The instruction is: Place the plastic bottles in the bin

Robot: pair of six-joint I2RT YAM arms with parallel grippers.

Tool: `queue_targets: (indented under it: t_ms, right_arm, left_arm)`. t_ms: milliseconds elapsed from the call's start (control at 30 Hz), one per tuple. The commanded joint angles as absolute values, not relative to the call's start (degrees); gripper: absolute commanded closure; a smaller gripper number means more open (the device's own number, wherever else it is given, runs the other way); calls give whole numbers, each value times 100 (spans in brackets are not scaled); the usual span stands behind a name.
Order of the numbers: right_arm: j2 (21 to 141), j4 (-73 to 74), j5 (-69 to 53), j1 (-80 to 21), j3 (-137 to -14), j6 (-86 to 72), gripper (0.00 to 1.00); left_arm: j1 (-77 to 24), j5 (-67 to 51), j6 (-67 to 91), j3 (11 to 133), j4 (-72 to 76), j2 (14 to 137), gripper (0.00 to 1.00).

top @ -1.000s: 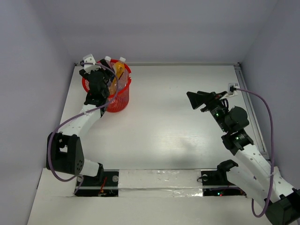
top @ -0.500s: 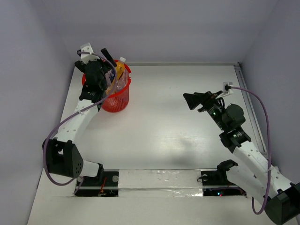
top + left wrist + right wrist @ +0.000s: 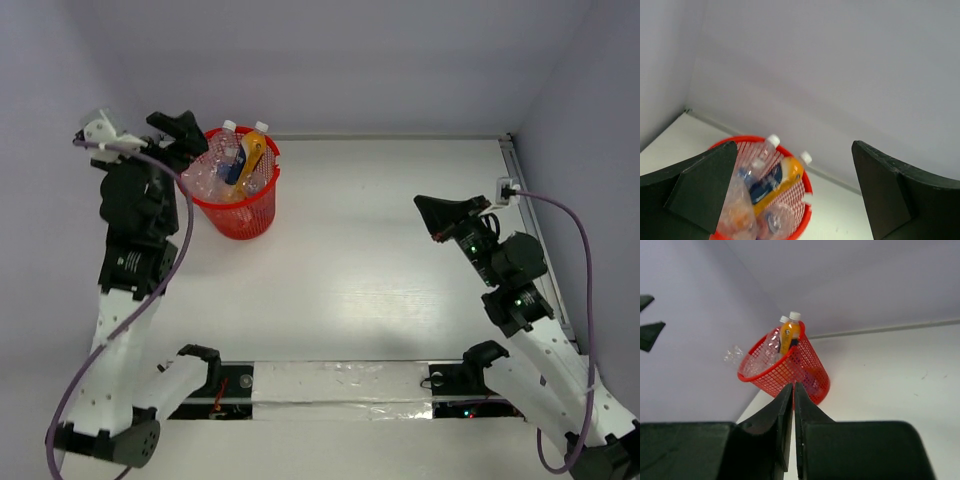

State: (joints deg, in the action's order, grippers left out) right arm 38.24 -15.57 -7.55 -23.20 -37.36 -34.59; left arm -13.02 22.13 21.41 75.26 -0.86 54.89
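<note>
Plastic bottles [image 3: 225, 172], small, clear and orange: all those in view stand or lean inside the round red mesh plastic bin [image 3: 245, 215] at the far left corner of the white table [image 3: 380, 260]. The tall orange bottle [image 3: 248, 158] tilts cap-up toward the back wall. None is visible loose on the table. Left gripper [image 3: 185, 135]: the nearer one, just left of the bin's rim and above it, jaws spread wide, holding nothing. Right gripper [image 3: 428, 208]: well apart across the table, jaws pressed together, empty. Change: a second ago the left gripper hung over the bin's mouth and is now drawn back leftward; the right jaws, then spread, are now closed. Judged: nothing remains to fetch.
</note>
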Motion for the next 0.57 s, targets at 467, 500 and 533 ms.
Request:
queue_targets:
  t_ms: [467,500,533]
  right_arm:
    - [2162,158,703,-2285,-4404,-2522,12]
    - [2171,132,721,-2285,-4377,-2522,12]
    - [2188,80,721,-2285,-4360,-2531,12]
  left_arm:
    - [-1301,1047,2654,4721,-1863,1610,1]
    - [-1301,1011,2680,4668,-1907,1574,1]
    - [-1301,993,2733,4623,-1925,1547,1]
